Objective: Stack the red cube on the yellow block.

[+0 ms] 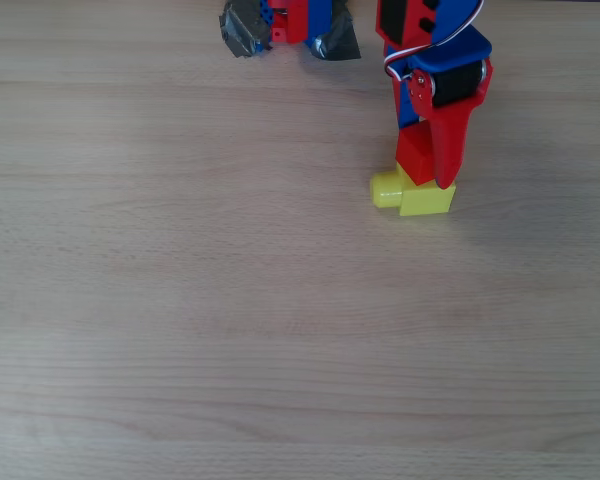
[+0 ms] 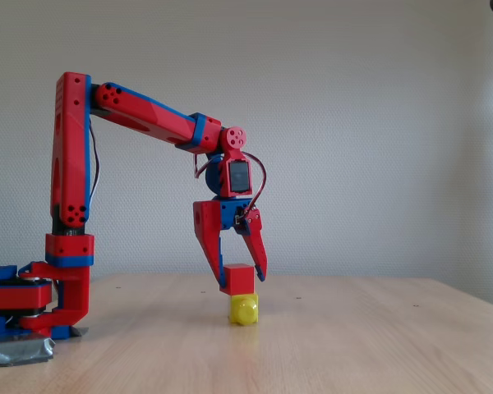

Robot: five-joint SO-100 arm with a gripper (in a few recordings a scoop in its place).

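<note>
The red cube rests on top of the yellow block, shifted a little to the left of it in the fixed view. My gripper points down over the pair, one finger on each side of the cube, opening to let it go. From overhead, the yellow block lies right of centre at the back of the table, its round stud pointing left. There the red cube is half covered by the long red finger of the gripper.
The arm's base stands at the left in the fixed view, taped to the wooden table. In the overhead view the base is at the top edge. Bare wood stretches to the front and left.
</note>
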